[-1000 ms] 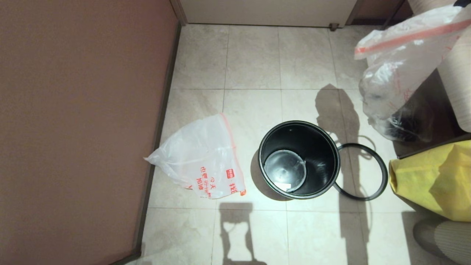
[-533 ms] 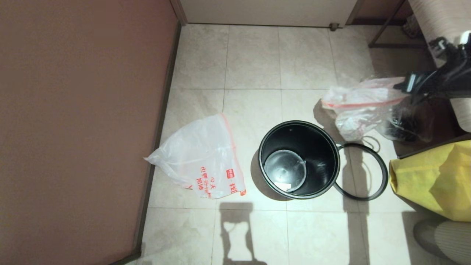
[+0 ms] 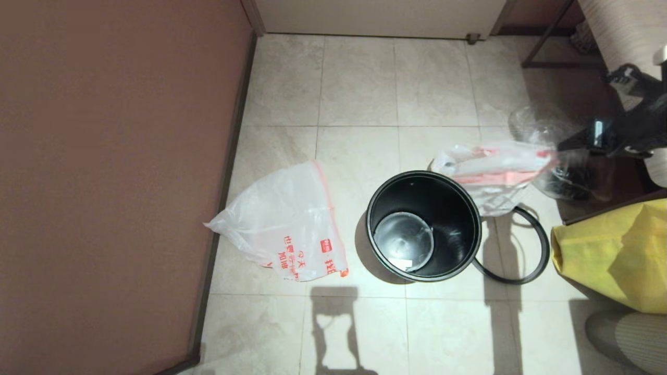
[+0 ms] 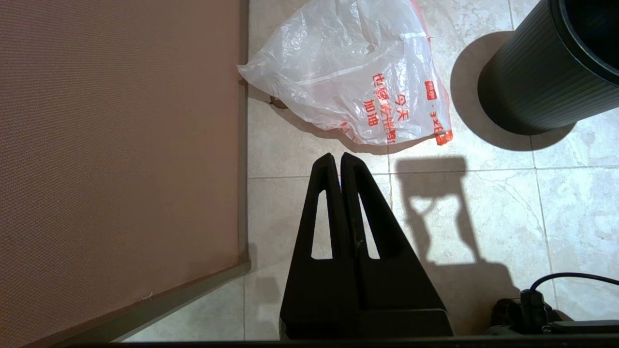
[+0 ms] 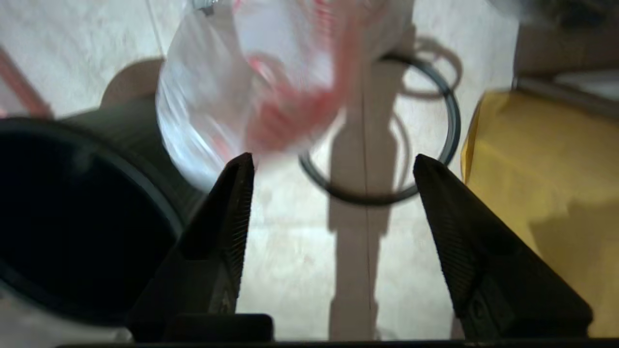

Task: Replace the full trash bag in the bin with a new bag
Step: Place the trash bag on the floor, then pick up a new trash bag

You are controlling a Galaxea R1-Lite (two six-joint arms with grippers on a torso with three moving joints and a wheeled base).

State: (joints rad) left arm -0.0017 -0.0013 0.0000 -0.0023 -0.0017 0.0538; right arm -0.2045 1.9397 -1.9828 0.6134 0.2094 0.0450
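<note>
Our right gripper [image 5: 333, 164] is hanging over the floor at the right of the scene with its fingers spread wide and nothing between them. Just off its fingertips, the full trash bag [image 3: 492, 172] is dropping beside the far right side of the bin [image 3: 423, 226], blurred, its orange-red band showing; part of it is covering the far edge of the loose ring [image 3: 526, 250] on the floor beside the bin. We are seeing the bin standing upright, its glossy black inside bare, with no bag in it. We are keeping our left gripper [image 4: 341, 162] parked high on the left, fingers pressed together and holding nothing, pointing toward the new bag [image 3: 286, 229]. That bag is lying limp and flat on the tiled floor [image 3: 359, 83] to the left of the bin, apart from it, with its near-left corner close to the brown wall panel [image 3: 114, 172]. At the right edge, a yellow bag [image 3: 609, 255] is sitting near the ring, and behind the full bag a clear bag with dark contents [image 3: 560, 177] is resting against the furniture; how far it reaches we cannot tell.
</note>
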